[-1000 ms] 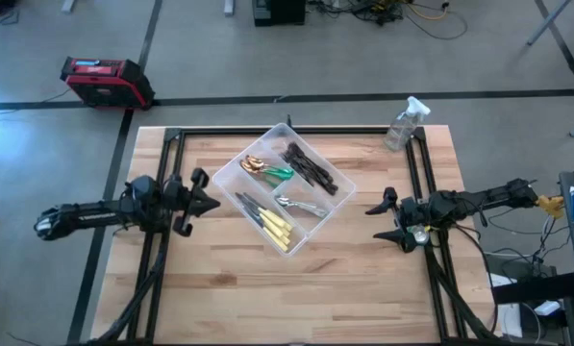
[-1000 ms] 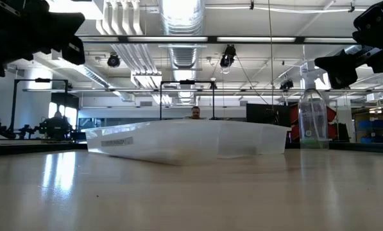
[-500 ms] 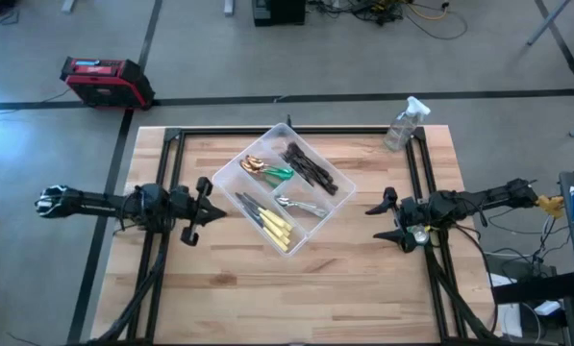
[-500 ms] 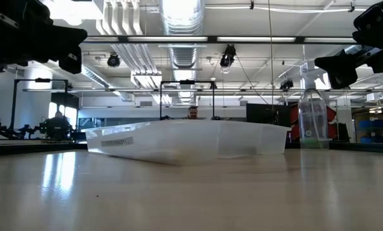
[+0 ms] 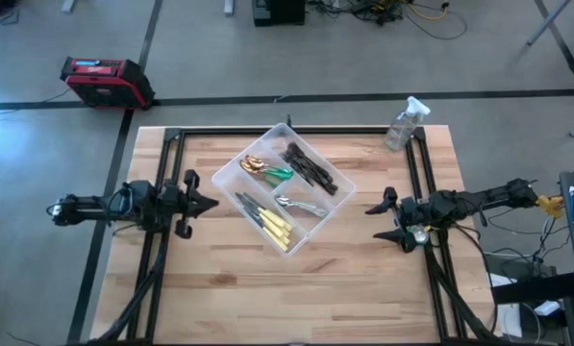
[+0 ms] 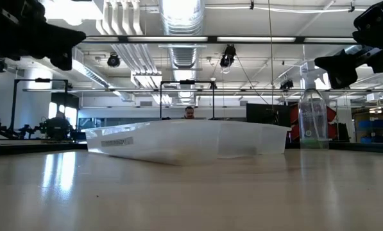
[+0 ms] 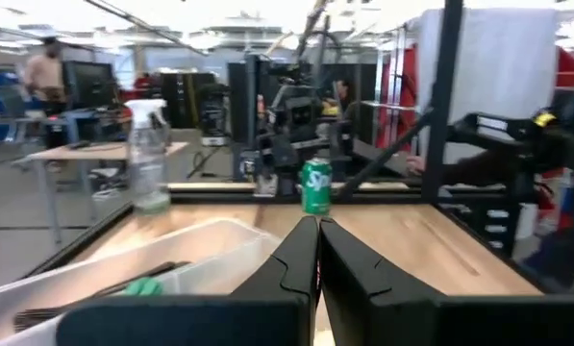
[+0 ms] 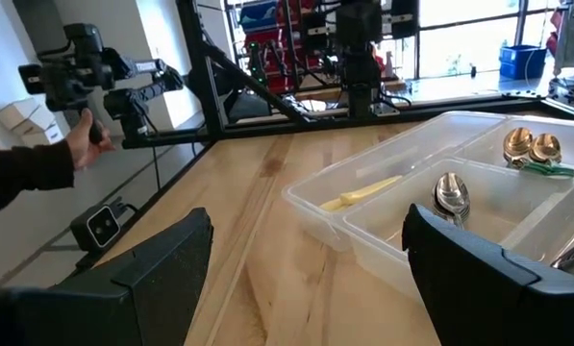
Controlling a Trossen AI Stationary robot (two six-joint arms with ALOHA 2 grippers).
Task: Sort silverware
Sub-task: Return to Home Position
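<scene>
A clear divided tray (image 5: 285,188) rests flat on the middle of the wooden table, and all the silverware lies in it. Dark forks (image 5: 309,165) and gold spoons (image 5: 257,164) with a green-handled piece (image 5: 279,174) fill the far compartments. Silver spoons (image 5: 302,205) and cream-yellow-handled knives (image 5: 274,224) fill the near ones. My left gripper (image 5: 212,204) is shut and empty, hovering level just left of the tray, its fingers (image 7: 317,231) pointing across it. My right gripper (image 5: 375,222) is open and empty to the tray's right, facing the tray (image 8: 431,207).
A clear spray bottle (image 5: 403,124) stands at the table's far right corner. The left wrist view shows a green can (image 7: 315,185) beyond the table's right side. A person's hand (image 8: 80,144) holds a device beyond the table. Bare wood (image 5: 229,288) lies near the tray.
My left arm has swung its elbow toward the far edge and partly back. Its gripper has turned a little about its own axis and stayed beside the tray's left side. The right arm and the tray have kept still.
</scene>
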